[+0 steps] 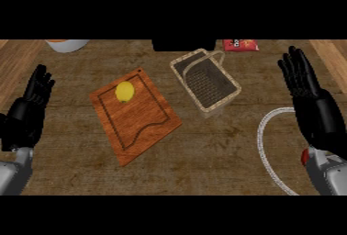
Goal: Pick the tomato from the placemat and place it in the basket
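A small round yellow fruit [125,92] sits on the far end of the brown wooden board [139,124]. The woven tan basket [207,85] is just right of it. The left black hand [34,98] and right black hand [301,82] rest open at the sides.

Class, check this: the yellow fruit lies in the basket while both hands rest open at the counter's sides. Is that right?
Not quite: the head view shows the yellow fruit on the wooden board, left of the basket, not in it. The left hand and right hand do rest open at the sides.
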You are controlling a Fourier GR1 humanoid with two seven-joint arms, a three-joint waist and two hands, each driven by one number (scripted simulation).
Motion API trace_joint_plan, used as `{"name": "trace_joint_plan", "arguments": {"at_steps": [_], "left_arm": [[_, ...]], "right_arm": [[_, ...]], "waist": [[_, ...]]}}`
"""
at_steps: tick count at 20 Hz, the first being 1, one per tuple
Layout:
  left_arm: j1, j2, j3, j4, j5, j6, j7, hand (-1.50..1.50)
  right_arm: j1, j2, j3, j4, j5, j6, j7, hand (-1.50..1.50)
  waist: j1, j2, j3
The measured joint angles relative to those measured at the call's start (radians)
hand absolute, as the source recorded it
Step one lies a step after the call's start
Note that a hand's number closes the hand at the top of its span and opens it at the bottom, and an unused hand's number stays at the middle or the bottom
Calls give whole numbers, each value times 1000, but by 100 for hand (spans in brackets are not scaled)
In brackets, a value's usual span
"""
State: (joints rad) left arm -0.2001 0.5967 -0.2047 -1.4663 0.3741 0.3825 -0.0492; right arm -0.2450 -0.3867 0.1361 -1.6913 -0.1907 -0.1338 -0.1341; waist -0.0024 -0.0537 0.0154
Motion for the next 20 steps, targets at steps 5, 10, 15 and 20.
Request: {"name": "trace_joint_plan", "arguments": {"at_steps": [5,10,15,20], "left_arm": [[-20,30,-29,-30,-49,-31,-26,0],[-28,49,-65,-43,-78,-67,-35,0],[-12,62,-74,-47,-99,-87,-28,0],[0,54,-80,-46,-112,-86,-32,0]], "right_arm": [[40,-41,131,-27,-112,282,-27,150],[164,-9,280,-45,-304,500,-7,-150],[365,-189,288,-256,-310,659,-55,-150],[339,-330,90,-382,-192,624,-61,-150]], "waist": [[12,39,-8],[-4,57,-5],[-32,47,-12],[-40,42,-16]]}}
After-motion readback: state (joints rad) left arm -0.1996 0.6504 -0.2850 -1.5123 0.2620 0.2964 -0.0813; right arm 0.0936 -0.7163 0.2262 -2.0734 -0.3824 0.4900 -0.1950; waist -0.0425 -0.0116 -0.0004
